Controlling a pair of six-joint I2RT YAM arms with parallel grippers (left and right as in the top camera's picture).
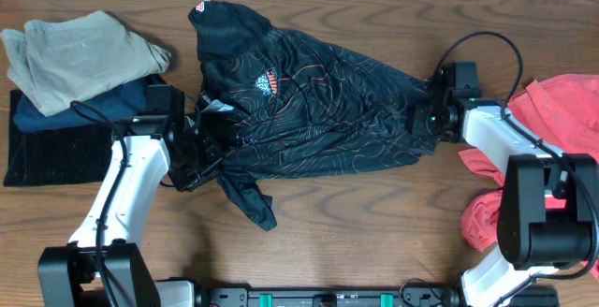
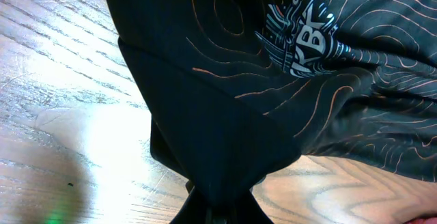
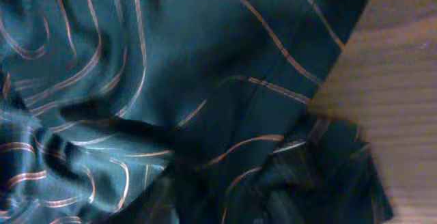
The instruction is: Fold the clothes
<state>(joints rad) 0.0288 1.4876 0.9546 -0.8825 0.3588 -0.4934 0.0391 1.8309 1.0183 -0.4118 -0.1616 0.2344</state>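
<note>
Jersey (image 1: 309,110), black with orange contour lines: crumpled across mid-bench (image 1: 374,223). Left gripper (image 1: 208,148): clenched on its bunched left edge, fingers buried in cloth. Right gripper (image 1: 421,112): at right edge; fingers hidden, grip cannot be told. Coral garments (image 1: 552,110): far right, partly behind arm.

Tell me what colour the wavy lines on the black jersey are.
Orange: thin contour lines across the black jersey. The left wrist view shows them best.
</note>
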